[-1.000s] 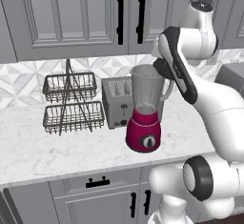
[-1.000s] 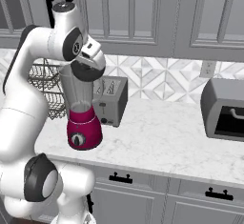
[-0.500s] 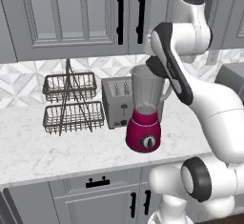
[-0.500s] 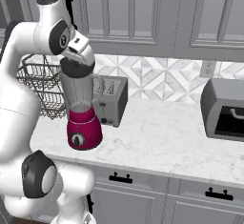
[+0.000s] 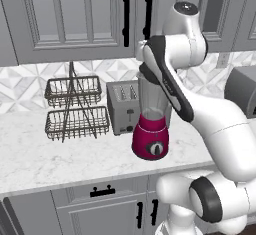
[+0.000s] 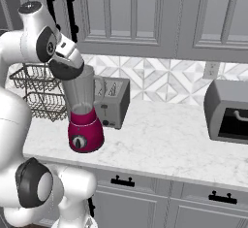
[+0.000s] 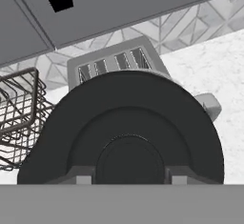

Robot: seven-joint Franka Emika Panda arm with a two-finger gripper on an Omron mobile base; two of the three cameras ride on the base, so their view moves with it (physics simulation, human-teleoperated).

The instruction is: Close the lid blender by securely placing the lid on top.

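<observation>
Since a second ago the arm has shifted only slightly, and its hand is still over the blender (image 5: 151, 124). The claw (image 7: 127, 179) is clenched on the lid (image 7: 124, 132), a round black disc held between the two finger tips (image 7: 83, 176) in the hand view. In the right base view the lid (image 6: 68, 71) shows as a dark cap under the white wrist, at the mouth of the clear jar; whether it is fully seated on the rim I cannot tell.

The arm rises from the base, bends at a high elbow near the cabinet doors (image 5: 75, 14), and folds its forearm down and back toward the jar, wrist tilted.

No brand marks or writing can be read on anything.

The blender's magenta base with its black dial stands on the marble surface (image 6: 164, 139), just in front of the silver toaster (image 5: 122, 106). The left base view shows a two-tier wire basket (image 5: 75, 109) left of the toaster. The right base view shows the jar's side handle and a dark microwave (image 6: 227, 113) far right. The hand view shows the toaster's slots beyond the lid.
</observation>
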